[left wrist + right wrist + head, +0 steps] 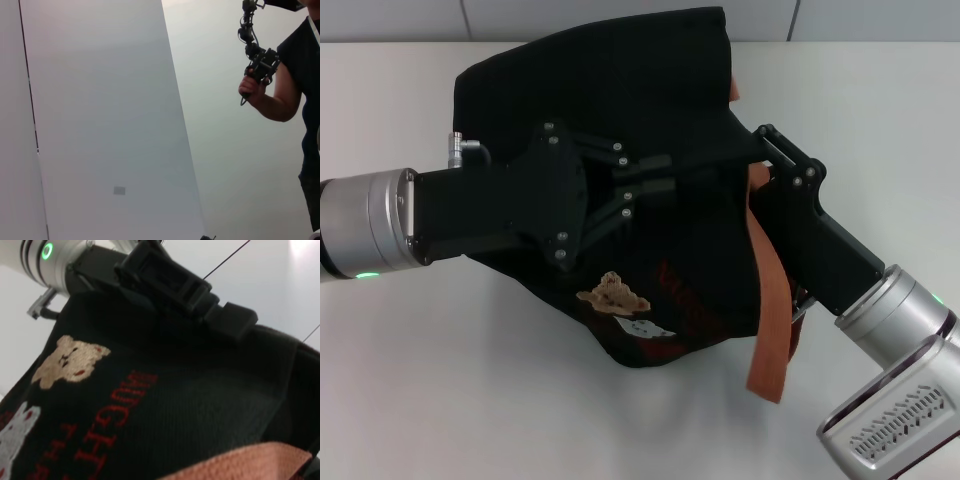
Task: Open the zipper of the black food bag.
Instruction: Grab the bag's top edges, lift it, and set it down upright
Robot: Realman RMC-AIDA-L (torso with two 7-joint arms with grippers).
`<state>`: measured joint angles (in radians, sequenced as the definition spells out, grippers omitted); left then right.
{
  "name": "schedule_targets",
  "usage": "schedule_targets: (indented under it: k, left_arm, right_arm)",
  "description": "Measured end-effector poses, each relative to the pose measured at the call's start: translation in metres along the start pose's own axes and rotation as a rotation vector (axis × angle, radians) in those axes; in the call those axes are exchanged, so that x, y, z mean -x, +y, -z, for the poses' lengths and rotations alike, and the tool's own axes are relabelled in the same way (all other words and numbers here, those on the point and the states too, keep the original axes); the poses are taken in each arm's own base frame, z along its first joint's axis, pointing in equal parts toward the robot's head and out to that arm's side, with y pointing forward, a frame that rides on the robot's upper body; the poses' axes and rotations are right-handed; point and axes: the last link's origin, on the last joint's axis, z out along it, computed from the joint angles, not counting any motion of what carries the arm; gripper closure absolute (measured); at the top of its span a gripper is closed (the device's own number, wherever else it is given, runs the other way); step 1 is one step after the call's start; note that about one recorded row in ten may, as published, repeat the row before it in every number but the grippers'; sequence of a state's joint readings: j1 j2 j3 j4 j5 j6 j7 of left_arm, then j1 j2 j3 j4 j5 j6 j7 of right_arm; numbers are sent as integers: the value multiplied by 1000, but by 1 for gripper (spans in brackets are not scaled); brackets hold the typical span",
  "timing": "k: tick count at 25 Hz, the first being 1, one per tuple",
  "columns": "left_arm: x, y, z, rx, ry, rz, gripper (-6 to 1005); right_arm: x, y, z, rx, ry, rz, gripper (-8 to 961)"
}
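So the boxy black fabric food bag [650, 110] sits pretty much in the middle of the head view, slumped on the white surface [440, 380], stretching from the top centre of the frame down to about three quarters of the way down. Its front has a small tan bear patch [613, 293] with a pale one right under it, plus red lettering, and an orange-brown strap [770, 300] hangs down the right side of the bag toward the lower right. Can't actually make out the zipper or its pull tab anywhere, it's all black on black under the arms.

The left tool [645, 185] comes in from the left edge of the frame and lies across the bag's middle, its black fingers drawn close together against the fabric; can't tell whether it really has anything pinched. The right tool [770, 150] reaches up from the lower right corner, its tip at the bag's right edge by the strap, and I can't tell how wide it is.

The right wrist view is filled with the bag's front, bear patch at left.
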<state>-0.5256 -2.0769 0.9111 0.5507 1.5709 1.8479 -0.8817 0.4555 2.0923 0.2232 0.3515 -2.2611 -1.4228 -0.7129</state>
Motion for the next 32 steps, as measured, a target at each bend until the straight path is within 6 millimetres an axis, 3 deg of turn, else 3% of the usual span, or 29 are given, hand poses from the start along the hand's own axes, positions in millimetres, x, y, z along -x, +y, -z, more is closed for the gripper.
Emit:
schedule_targets:
  k: [13,27,32]
  left_arm:
    - [4,-1,-1,-15,-5,11,910]
    - [5,-2,-3,-16,-7,14,910]
    - [6,-1,-3,-17,-5,20,910]
  right_arm:
    - [-2,-11,6,-28,-35,-176,325]
    - [-1,-14,1,-25,-52,-184,398]
    - [0,-13,-2,-17,-60,-183,518]
